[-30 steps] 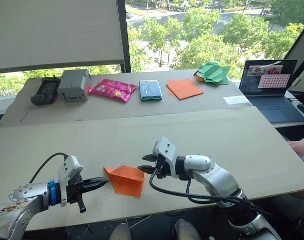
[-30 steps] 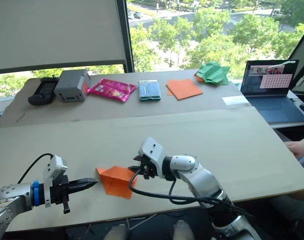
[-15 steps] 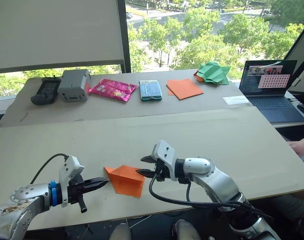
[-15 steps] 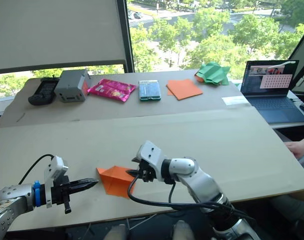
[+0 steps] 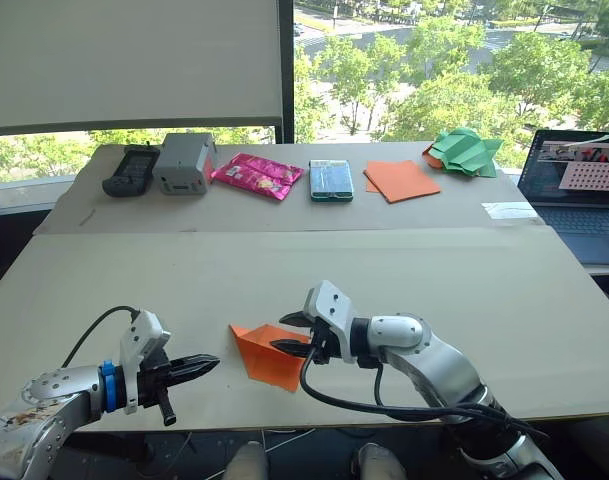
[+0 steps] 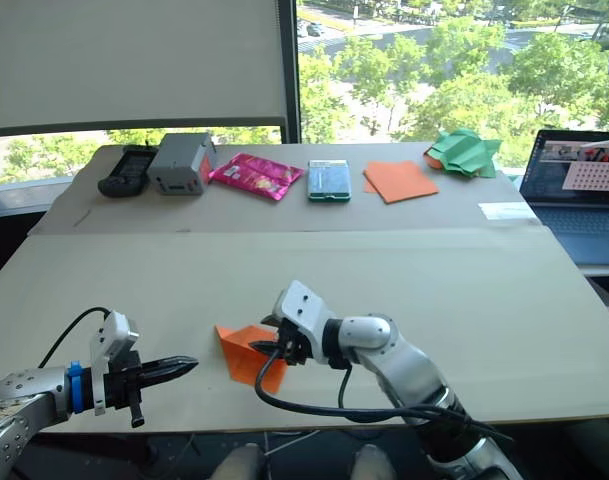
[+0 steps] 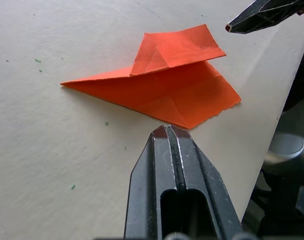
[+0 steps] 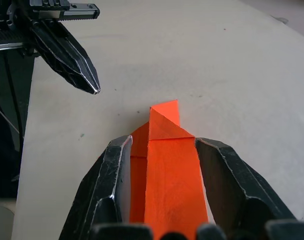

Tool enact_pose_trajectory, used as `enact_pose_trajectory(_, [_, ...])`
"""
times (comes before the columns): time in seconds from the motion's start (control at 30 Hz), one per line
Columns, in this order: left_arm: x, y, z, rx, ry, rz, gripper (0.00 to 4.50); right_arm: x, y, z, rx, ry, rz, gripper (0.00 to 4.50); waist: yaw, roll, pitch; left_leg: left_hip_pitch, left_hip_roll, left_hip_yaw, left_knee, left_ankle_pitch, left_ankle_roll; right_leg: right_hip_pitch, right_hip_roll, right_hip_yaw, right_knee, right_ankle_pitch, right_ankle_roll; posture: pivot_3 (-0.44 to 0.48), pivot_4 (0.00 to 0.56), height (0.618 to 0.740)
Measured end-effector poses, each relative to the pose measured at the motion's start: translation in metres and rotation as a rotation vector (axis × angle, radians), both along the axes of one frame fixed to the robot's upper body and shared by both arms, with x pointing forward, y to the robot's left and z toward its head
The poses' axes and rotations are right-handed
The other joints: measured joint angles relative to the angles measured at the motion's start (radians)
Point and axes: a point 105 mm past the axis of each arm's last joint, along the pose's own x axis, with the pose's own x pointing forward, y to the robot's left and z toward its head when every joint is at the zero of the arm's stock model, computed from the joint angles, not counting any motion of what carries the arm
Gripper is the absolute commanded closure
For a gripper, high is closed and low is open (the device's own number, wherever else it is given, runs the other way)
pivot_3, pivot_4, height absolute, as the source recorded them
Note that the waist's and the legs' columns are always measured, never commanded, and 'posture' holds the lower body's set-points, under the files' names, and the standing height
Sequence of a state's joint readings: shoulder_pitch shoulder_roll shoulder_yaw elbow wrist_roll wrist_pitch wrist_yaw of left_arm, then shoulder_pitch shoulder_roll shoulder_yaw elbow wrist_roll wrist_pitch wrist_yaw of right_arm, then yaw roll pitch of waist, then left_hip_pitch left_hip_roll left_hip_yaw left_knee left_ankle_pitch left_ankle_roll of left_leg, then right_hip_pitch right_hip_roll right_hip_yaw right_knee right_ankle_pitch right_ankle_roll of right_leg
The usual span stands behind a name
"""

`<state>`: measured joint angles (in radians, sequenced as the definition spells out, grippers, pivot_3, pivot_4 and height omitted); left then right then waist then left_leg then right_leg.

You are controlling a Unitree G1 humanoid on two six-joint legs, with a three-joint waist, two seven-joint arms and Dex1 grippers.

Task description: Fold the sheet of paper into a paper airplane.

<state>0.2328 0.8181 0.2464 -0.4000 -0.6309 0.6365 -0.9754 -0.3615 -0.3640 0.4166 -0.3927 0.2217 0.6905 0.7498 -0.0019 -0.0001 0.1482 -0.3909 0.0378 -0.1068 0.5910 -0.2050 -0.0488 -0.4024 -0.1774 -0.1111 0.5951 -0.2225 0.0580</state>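
Note:
The sheet of paper (image 5: 267, 357) lies partly folded near the table's front edge: bright orange, with a pointed tip toward my left and one flap raised. My right gripper (image 5: 286, 334) is open at its right end. In the right wrist view its two fingers (image 8: 114, 167) straddle the raised paper (image 8: 167, 170) with small gaps on both sides. My left gripper (image 5: 208, 360) is shut and holds nothing, its tip a short way left of the paper's point. In the left wrist view the shut fingertips (image 7: 166, 132) stop just short of the paper's edge (image 7: 171, 90).
On the far table stand a black handset (image 5: 130, 170), a grey box (image 5: 184, 163), a pink packet (image 5: 256, 174), a teal case (image 5: 330, 180), flat orange sheets (image 5: 402, 180) and a green paper shape (image 5: 464, 150). A laptop (image 5: 582, 185) is at the right. The table's front edge (image 5: 284, 425) is close.
The whole picture has shifted, so the camera moved. My right gripper has closed in on the paper's right end and now straddles the raised flap. The left gripper stays where it was.

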Motion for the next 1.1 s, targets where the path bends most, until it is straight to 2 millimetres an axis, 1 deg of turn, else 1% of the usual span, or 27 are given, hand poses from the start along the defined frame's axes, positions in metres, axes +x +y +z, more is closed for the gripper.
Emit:
enact_pose_trajectory(0.17, [0.001,0.000,0.000,0.000,-0.002,-0.001,4.50,0.001,-0.005,-0.003,-0.007,0.011,-0.016,2.24,-0.002,0.000,0.000,0.000,0.000,0.000,0.000,0.000,0.000,-0.002,0.000,0.000,-0.001,0.000,0.000,0.000,0.150,0.702])
enact_pose_trajectory(0.27, [0.000,-0.001,0.000,-0.001,0.000,-0.006,4.50,0.002,-0.010,-0.005,0.005,0.060,-0.052,2.24,0.000,0.000,0.000,0.000,0.000,0.000,0.000,0.000,0.000,-0.002,0.000,0.000,0.000,0.000,0.000,0.000,0.150,0.702])
enact_pose_trajectory(0.33, [0.001,-0.002,0.000,-0.002,0.000,-0.009,4.50,0.003,-0.015,-0.007,0.043,0.150,-0.111,2.24,0.002,-0.001,0.000,0.000,0.000,0.000,0.000,0.000,0.000,-0.001,0.000,0.000,0.000,0.000,0.000,0.000,0.150,0.702])
enact_pose_trajectory(0.4, [0.002,-0.003,0.001,-0.002,-0.007,-0.014,4.50,0.003,-0.020,-0.012,0.099,0.292,-0.178,2.24,0.004,-0.001,0.000,0.000,0.000,0.000,0.000,0.000,0.000,-0.001,0.000,0.000,0.001,0.000,0.000,0.000,0.150,0.702])
enact_pose_trajectory(0.47, [0.002,-0.005,0.001,-0.003,-0.007,-0.019,4.50,0.006,-0.025,-0.010,0.153,0.391,-0.229,2.24,0.004,-0.001,0.000,0.000,0.000,0.000,0.000,0.000,0.000,-0.002,0.000,0.000,0.001,0.000,0.000,0.000,0.150,0.702])
enact_pose_trajectory(0.63, [0.002,-0.006,0.000,-0.005,-0.002,-0.024,4.50,0.001,-0.035,-0.015,0.197,0.570,-0.273,2.24,0.004,0.000,0.000,0.000,0.000,0.000,0.000,0.000,0.000,-0.002,0.000,0.001,0.000,0.000,0.000,0.000,0.150,0.702])
enact_pose_trajectory(0.87, [0.001,-0.007,0.000,-0.006,-0.001,-0.026,4.50,-0.007,-0.033,-0.025,0.184,0.635,-0.284,2.24,0.003,0.000,0.000,0.000,0.000,0.000,0.000,0.000,0.000,-0.002,0.000,0.001,0.000,0.000,0.000,0.000,0.150,0.702])
enact_pose_trajectory(1.1, [0.001,-0.008,-0.001,-0.010,-0.001,-0.028,4.50,-0.002,-0.026,-0.027,0.206,0.662,-0.292,2.24,0.001,0.000,0.000,0.000,0.000,0.000,0.000,0.000,0.000,-0.002,0.000,0.001,0.000,0.000,0.000,0.000,0.150,0.702])
